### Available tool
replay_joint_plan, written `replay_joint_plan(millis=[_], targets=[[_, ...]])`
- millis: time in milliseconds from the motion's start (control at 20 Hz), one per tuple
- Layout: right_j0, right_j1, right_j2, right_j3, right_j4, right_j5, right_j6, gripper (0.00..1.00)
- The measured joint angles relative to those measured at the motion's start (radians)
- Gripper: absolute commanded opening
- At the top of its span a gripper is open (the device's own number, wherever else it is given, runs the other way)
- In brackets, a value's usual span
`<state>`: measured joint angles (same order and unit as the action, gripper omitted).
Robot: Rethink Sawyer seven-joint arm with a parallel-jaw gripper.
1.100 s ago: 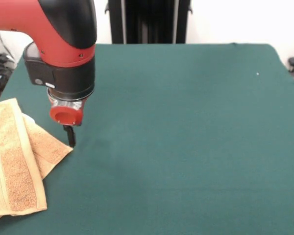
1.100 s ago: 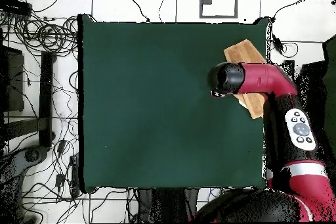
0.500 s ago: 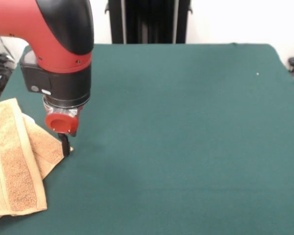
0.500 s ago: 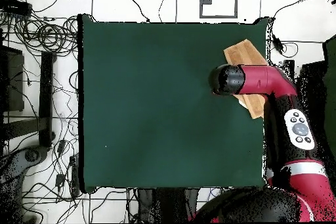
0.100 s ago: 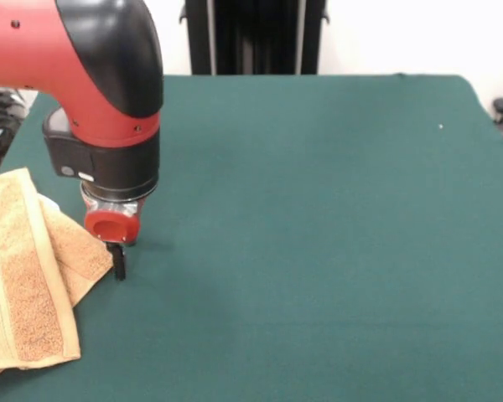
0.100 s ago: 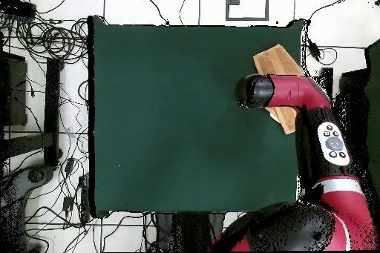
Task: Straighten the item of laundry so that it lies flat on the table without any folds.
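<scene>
Hovering low over the surface (image 5: pixel 335 234), the hand (image 5: pixel 118 262), grip state indiscernible, sits just beside the folded towel's (image 5: pixel 25 276) nearest corner.

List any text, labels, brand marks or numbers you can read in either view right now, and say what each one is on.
No legible text in either view.
Arm: a small pale patch on the black wrist housing, too small to read.
Arm's button pad, overhead view: markings too small to read.
Towel: no tag or print showing.
Table: plain green cloth, no markings.
Pincer: no lettering visible.
</scene>
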<state>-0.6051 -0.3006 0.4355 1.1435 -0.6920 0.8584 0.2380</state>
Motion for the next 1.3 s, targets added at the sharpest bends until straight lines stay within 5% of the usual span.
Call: replay_joint_plan(millis=[1300], targets=[[0.178, 0.002, -0.115, -0.081, -0.117, 0.072, 0.000, 1.00]])
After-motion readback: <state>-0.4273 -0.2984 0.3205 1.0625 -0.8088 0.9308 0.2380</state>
